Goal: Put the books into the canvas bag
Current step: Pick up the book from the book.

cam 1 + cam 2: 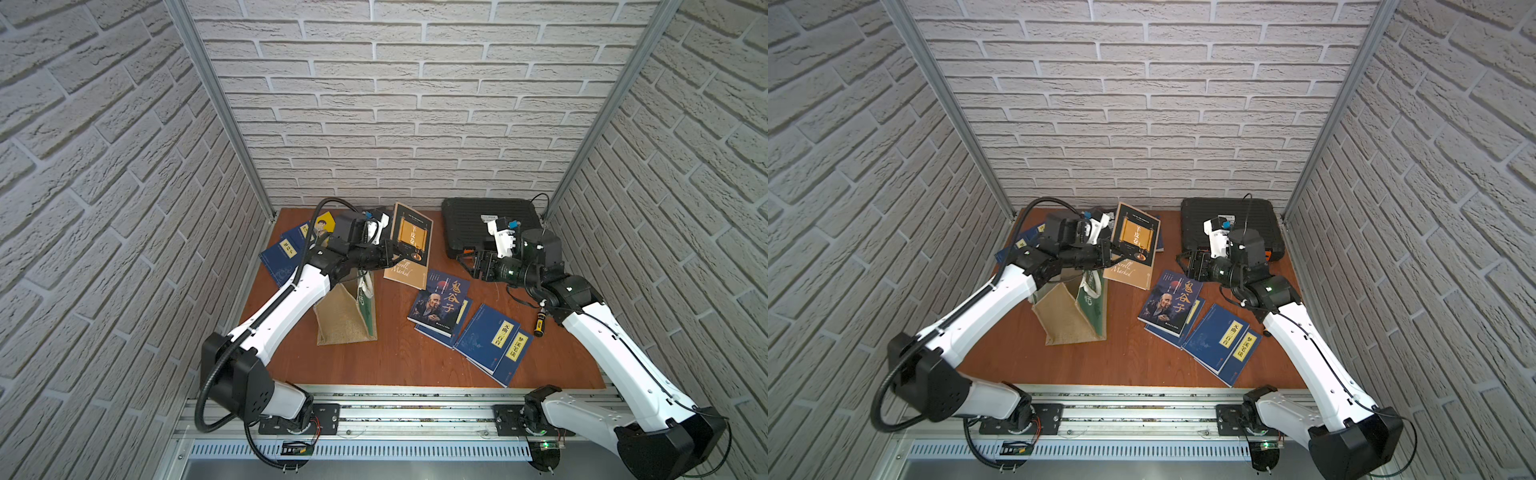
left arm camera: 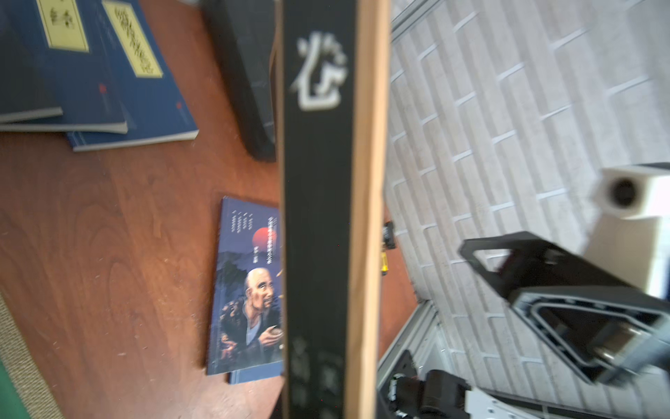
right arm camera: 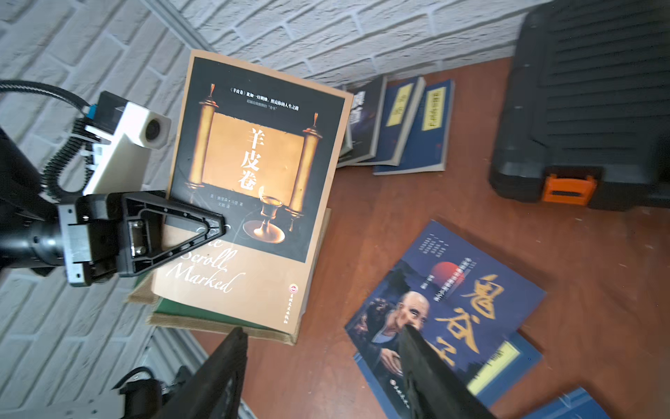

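Nearest us, 2 navy books (image 1: 492,340) are lying overlapped on the table (image 1: 395,365). Just behind them a portrait book (image 1: 438,305) is resting on another navy one. None of these is packed. To their left the bag (image 1: 343,318) is standing, leaning, with its mouth under the left arm, so we cannot see whether anything is inside.

To the right of the bag the left gripper (image 3: 215,226) is pinching the scroll book (image 3: 253,163) upright, clear of the table and not yet lowered in. The right gripper (image 3: 321,335) is hanging wide and empty near the case (image 1: 490,226).

Farther back, more navy books (image 1: 284,255) and a yellow one (image 1: 326,224) are waiting. We are judging the task as barely begun.
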{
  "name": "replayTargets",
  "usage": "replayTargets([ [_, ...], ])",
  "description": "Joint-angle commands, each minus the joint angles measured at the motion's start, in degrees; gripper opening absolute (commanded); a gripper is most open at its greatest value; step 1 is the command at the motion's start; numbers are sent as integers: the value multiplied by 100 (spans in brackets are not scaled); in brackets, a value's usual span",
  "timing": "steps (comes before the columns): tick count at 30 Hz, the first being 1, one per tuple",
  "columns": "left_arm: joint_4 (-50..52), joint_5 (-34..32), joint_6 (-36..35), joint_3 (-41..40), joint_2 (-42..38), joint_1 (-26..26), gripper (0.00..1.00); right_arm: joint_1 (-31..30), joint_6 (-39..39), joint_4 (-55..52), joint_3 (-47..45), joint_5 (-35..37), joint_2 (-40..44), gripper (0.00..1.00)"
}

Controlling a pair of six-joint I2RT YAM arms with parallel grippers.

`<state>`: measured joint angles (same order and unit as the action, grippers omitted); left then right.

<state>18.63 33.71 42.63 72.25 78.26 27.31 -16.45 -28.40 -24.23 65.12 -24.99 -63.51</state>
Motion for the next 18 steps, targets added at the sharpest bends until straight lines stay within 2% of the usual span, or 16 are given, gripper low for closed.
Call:
replayTargets([
  [1,-1567,834,214,-268,-533,-6,0,-89,-469,996,12,-1046,-17,71],
  [5,-2147,1166,473,-549,-904,-6,0,-293,-537,1239,146,-1264,-73,73],
  [11,-3792,1658,1398,-909,-1035,30,0,-437,-761,1447,194,-1330,-145,75],
  [18,-4332,1967,1642,-853,-983,173,0,-491,-972,1552,272,-1377,-202,75],
])
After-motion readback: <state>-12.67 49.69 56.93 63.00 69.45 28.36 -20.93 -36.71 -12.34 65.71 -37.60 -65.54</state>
